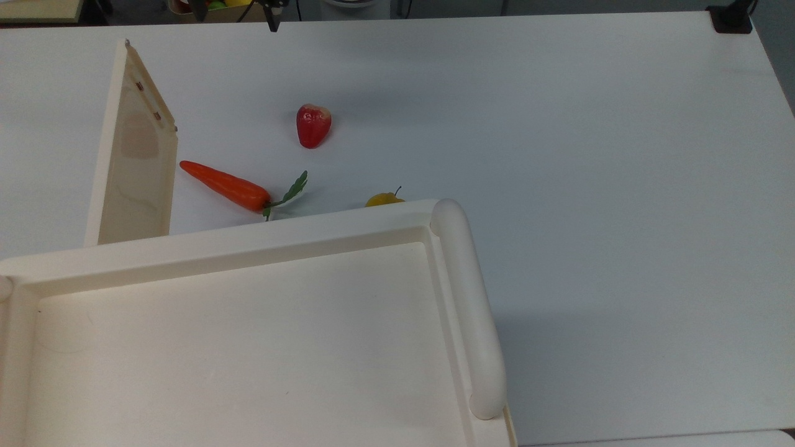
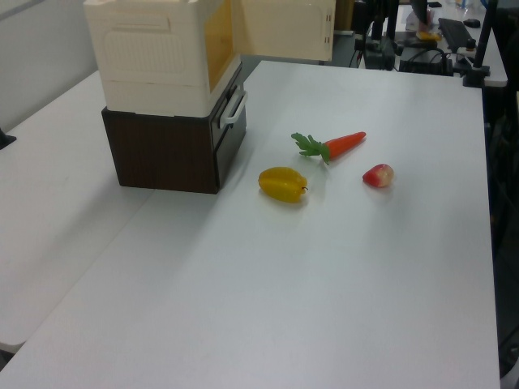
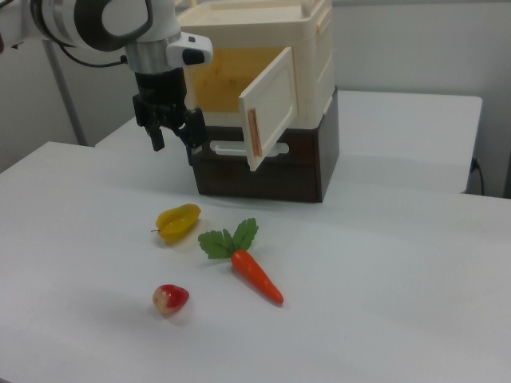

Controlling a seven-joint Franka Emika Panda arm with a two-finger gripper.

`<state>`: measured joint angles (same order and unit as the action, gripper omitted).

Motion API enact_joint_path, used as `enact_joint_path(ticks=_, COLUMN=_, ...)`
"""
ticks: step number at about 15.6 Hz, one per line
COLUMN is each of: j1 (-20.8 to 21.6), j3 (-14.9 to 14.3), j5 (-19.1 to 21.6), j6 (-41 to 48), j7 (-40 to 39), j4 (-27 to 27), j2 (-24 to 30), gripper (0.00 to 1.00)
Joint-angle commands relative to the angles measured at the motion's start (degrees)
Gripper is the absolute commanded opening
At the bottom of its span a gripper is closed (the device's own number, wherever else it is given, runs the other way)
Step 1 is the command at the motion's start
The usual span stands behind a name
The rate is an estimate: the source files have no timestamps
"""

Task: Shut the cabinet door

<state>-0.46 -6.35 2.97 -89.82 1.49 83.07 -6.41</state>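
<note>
The gripper (image 3: 173,137) hangs in the air with its two dark fingers (image 3: 156,136) pointing down and standing apart, and between them there is nothing; it touches no object. In the right view it is at the left of the cabinet (image 3: 271,56), close in front of the open yellow inside, and the white arm (image 3: 104,20) comes in from the upper left corner with the wrist turned straight down. The cabinet door (image 3: 270,107) is swung open, standing out from the cabinet front; in the top view the cabinet door (image 1: 133,161) points away from the cabinet. On the white table (image 3: 383,303) lie a carrot (image 3: 254,274), a yellow fruit (image 3: 179,221) and a red fruit (image 3: 171,298), all apart from each other.
</note>
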Motion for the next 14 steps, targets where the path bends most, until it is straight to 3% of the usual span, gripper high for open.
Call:
enact_joint_path(ticks=1, j1=0.11, j3=-0.15, j5=-0.69, j6=0.44, j7=-1.05, j4=1.13, j2=1.05, gripper=1.00)
enact_joint_path(ticks=14, j1=0.90, j3=-0.06, j5=-1.12, j6=1.06, j7=-1.05, j4=1.13, j2=0.87, gripper=1.00)
